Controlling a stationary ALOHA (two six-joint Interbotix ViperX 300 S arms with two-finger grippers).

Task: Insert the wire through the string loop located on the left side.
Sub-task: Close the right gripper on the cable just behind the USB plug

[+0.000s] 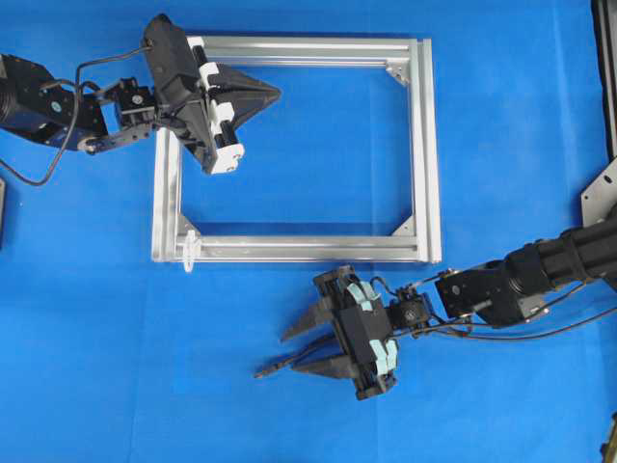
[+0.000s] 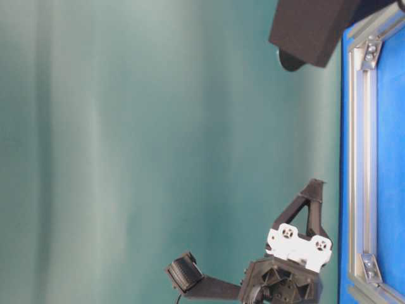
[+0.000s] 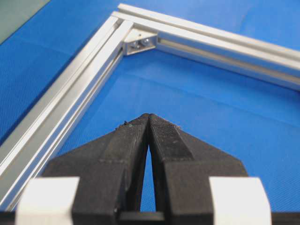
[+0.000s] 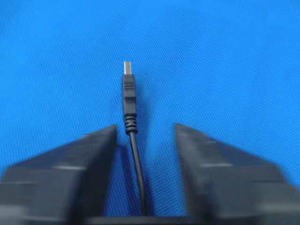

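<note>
The wire [image 1: 280, 367] lies on the blue mat below the frame, its plug tip pointing left. My right gripper [image 1: 287, 353] straddles it low over the mat. In the right wrist view the wire [image 4: 133, 154] runs between the two fingers, nearer the left one, and the plug [image 4: 129, 93] sticks out past the tips. The right gripper [image 4: 145, 126] is open, with blue mat showing on both sides of the wire. The string loop [image 1: 189, 249] is a small whitish ring at the frame's lower left corner. My left gripper [image 1: 275, 94] is shut on nothing and hovers inside the frame's upper left corner [image 3: 149, 116].
The rectangular silver aluminium frame [image 1: 424, 154] lies flat on the blue mat, with triangular brackets in its corners [image 3: 140, 42]. One rail of the frame [image 2: 357, 158] also shows in the table-level view. Bare mat stretches left of the wire's plug and below the frame.
</note>
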